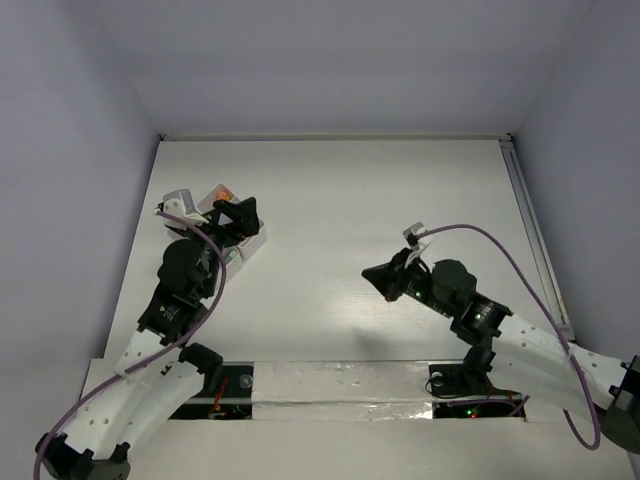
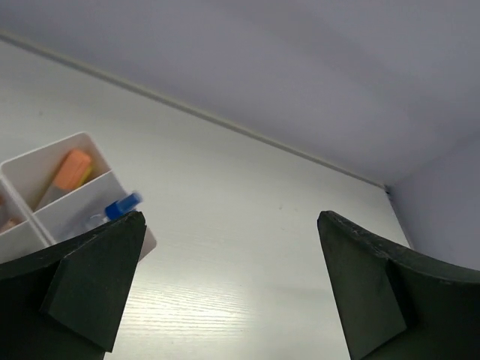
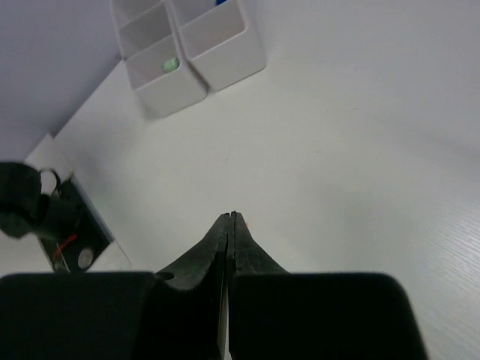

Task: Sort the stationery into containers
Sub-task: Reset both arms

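The white containers (image 1: 180, 199) stand at the table's left. In the left wrist view the containers (image 2: 41, 152) hold an orange piece (image 2: 71, 169) in one compartment and a blue-capped item (image 2: 122, 205) in the one beside it. My left gripper (image 1: 238, 214) hovers at their right edge, and its jaws (image 2: 231, 225) stand wide open with only bare table between them. My right gripper (image 1: 375, 272) is over the middle of the table, shut with nothing in it (image 3: 231, 217). From the right wrist the containers (image 3: 225, 71) show a small green item (image 3: 170, 64) in one compartment. No loose stationery shows on the table.
The left arm's dark base with a red wire (image 3: 45, 217) sits at the near edge. A metal rail (image 1: 535, 235) runs along the table's right side. Pale walls close the back and both sides.
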`<state>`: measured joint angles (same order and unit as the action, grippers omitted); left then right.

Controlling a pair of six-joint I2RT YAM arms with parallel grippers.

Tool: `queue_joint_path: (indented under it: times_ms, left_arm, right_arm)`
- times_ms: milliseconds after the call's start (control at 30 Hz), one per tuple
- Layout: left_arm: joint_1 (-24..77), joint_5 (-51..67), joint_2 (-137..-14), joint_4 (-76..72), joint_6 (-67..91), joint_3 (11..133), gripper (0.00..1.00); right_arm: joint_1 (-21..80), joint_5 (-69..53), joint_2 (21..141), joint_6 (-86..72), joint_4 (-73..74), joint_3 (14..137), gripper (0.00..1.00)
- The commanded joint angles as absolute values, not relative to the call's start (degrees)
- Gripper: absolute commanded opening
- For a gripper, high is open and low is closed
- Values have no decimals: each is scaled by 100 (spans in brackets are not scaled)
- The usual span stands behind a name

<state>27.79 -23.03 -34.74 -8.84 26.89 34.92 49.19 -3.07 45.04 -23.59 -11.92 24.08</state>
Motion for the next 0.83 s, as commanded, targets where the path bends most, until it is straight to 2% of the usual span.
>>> queue_joint_path:
  times_ms: [0, 233, 267, 300, 367, 433, 567, 800]
  left_arm:
    - [2812, -1250, -3533, -651, 2303, 4163, 99]
    - [2812, -54, -3920, -352, 1715, 5027, 99]
    - [2812, -35, -3850, -325, 1644, 5080, 99]
    - [2812, -26, -3797, -290, 1583, 5176, 99]
    - [2812, -35, -3579, -185, 1372, 5212, 99]
    - [2812, -140, -3385, -132, 1162, 5142, 99]
    - [2812, -500, -2744, -62, 897, 4747, 99]
    - [2812, -834, -2180, 122, 668, 4465, 99]
  right_arm:
    - [4913, 1115, 4176, -2584, -924, 2329, 0]
    - [4913, 2046, 4035, -2286, -186, 2891, 0]
    - [4913, 2422, 3991, -2242, -89, 3057, 1]
    - [4913, 2608, 3929, -2189, -18, 3137, 6]
    - [4913, 3187, 3719, -2022, 167, 3260, 47]
    - [4913, 3601, 3560, -1899, 71, 3313, 100]
    - [4913, 4280, 3436, -1539, -509, 3147, 100]
    - [4913, 3937, 4139, -1679, -520, 3532, 100]
